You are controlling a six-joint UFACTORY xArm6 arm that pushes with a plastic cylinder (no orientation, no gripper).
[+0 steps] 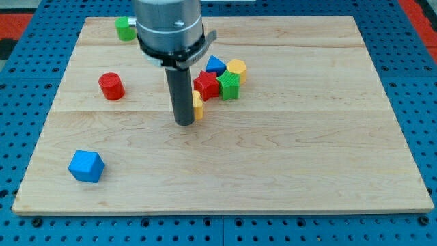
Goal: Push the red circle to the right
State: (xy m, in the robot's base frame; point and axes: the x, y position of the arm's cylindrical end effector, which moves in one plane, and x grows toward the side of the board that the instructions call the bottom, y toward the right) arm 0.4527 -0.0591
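Note:
The red circle (110, 86) is a short red cylinder on the wooden board, at the view's left. My tip (184, 124) is the lower end of the dark rod, near the board's middle. It stands to the right of the red circle and a little lower, well apart from it. A small yellow block (197, 104) touches the rod's right side and is partly hidden by it.
A cluster sits right of the rod: a red block (205, 85), a green block (229, 85), a blue triangle (215, 65) and a yellow block (236, 68). A green block (125, 29) is at the top left, partly behind the arm. A blue block (86, 166) is at the lower left.

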